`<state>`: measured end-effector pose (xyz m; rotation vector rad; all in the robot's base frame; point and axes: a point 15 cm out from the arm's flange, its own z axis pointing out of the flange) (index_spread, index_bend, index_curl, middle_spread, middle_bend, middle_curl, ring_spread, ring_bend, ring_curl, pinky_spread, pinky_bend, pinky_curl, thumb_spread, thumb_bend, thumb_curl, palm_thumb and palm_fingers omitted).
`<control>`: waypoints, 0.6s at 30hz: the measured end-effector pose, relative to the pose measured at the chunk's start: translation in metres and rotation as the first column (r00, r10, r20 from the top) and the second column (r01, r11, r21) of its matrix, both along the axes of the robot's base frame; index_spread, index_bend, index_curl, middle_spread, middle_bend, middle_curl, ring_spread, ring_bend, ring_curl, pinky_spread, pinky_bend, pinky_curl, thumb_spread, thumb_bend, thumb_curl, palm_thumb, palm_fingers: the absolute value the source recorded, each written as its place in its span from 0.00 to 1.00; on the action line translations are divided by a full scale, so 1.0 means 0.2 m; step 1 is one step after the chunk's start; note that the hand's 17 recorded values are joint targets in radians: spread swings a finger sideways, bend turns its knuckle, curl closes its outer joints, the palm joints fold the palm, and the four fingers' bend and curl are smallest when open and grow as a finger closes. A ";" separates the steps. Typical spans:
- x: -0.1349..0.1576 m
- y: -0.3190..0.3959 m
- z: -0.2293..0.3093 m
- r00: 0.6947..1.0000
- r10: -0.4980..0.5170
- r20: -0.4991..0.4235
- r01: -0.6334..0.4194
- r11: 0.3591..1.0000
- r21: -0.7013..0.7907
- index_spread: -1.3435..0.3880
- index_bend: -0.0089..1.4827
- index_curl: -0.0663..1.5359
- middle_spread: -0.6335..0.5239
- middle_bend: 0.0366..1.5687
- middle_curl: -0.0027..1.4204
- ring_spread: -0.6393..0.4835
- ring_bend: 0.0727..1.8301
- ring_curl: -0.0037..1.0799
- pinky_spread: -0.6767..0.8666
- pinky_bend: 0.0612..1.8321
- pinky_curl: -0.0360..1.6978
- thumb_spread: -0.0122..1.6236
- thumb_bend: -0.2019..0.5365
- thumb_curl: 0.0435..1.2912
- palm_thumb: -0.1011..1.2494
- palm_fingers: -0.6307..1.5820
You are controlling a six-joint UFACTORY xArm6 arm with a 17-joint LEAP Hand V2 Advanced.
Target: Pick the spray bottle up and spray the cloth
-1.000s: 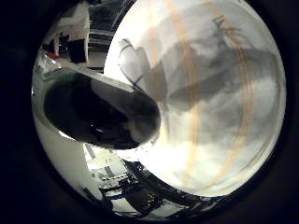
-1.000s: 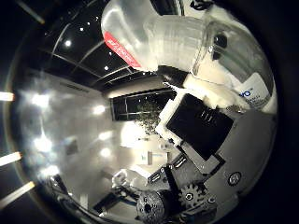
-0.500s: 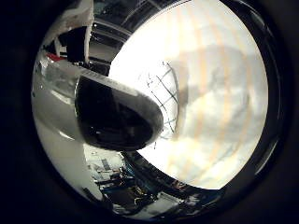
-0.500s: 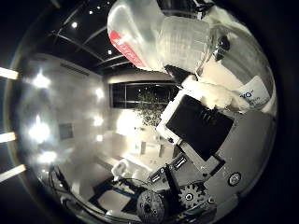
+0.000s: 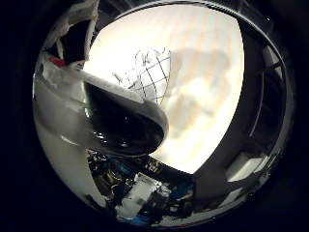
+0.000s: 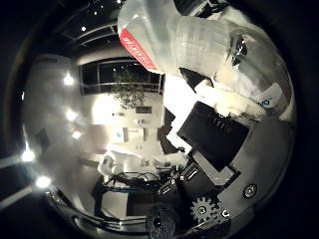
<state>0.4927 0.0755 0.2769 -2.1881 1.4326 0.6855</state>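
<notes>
The spray bottle (image 6: 189, 45) is clear plastic with a red label and sits close against my palm in the thumb side view. My right hand (image 6: 211, 134) has its black and white fingers curled round the bottle. In the little finger side view the bottle's pale body and dark rounded part (image 5: 116, 116) fill the area by the palm. Past it lies the cloth (image 5: 147, 72), white with a dark grid pattern, on the light table top (image 5: 208, 92). The bottle is held in the air, away from the cloth.
Beyond the table's edge is cluttered equipment (image 5: 145, 193). The thumb side view shows a room with ceiling lights and a plant (image 6: 130, 80). The hand's gears (image 6: 204, 209) sit at that view's edge.
Both views have shifted, so the hand has turned with the bottle still in it. More of the table's edge and the room beyond it now shows in the little finger side view.
</notes>
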 end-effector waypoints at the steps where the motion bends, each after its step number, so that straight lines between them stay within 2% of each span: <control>1: -0.01 0.02 0.00 1.000 0.007 -0.004 -0.007 1.000 -0.026 0.68 0.80 0.48 0.49 0.87 0.42 0.43 0.80 0.55 0.33 0.54 0.79 0.51 0.25 0.65 0.88 0.82; 9: -0.01 0.20 0.01 0.998 0.054 0.032 -0.045 0.968 -0.245 0.68 0.79 0.48 0.49 0.87 0.42 0.43 0.80 0.55 0.33 0.53 0.80 0.51 0.25 0.66 0.87 0.82; 18: -0.07 0.40 -0.02 0.994 0.096 0.041 -0.066 0.883 -0.465 0.68 0.80 0.48 0.49 0.87 0.42 0.43 0.80 0.55 0.32 0.53 0.81 0.51 0.25 0.67 0.87 0.83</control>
